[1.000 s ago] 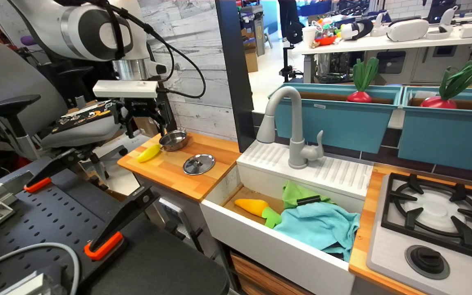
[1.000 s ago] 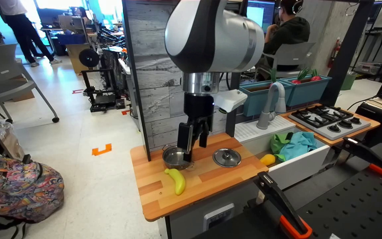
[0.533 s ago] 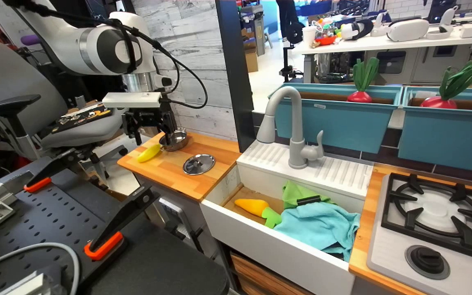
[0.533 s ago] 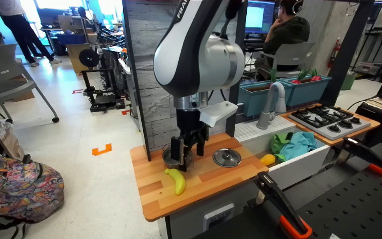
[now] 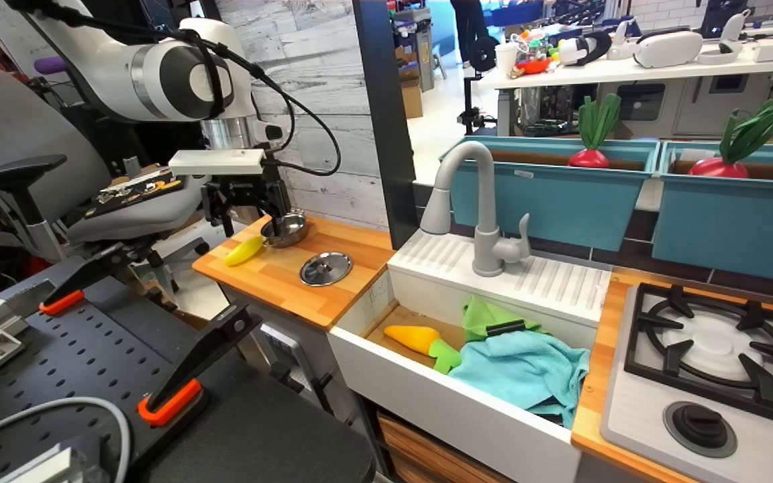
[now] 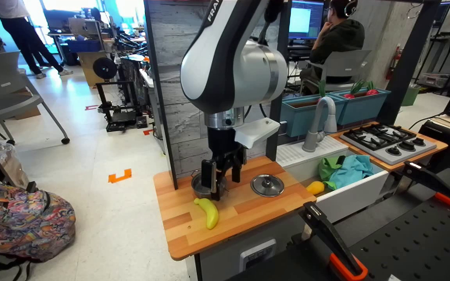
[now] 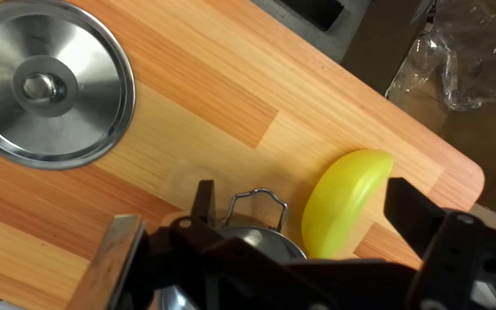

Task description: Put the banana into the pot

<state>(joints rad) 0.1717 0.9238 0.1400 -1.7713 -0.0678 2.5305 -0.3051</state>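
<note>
While banana (image 7: pixel 345 202) lies on board (image 6: pixel 236 207), just beside pot (image 5: pixel 291 235), gripper (image 7: pixel 302 191) hangs wide above, nothing held
Best: slide jaws clear of pot, centre on banana's middle, turn slightly to pinch squarely across it, then descend straight; one jaw looks close to pot, so likely snag there

My gripper (image 7: pixel 302 189) is spread wide, and in the wrist view the banana (image 7: pixel 342 202) shows within the gap. The pot (image 5: pixel 290 232) sits just beside it, its handle (image 7: pixel 257 190) jutting near one of my fingers (image 7: pixel 203 200); behind the pot the wall (image 5: pixel 333 74) stands in my way. I have bare board (image 7: pixel 213 146) between banana and lid (image 7: pixel 52 88), and a narrower strip from banana to corner (image 7: pixel 465 178).
</note>
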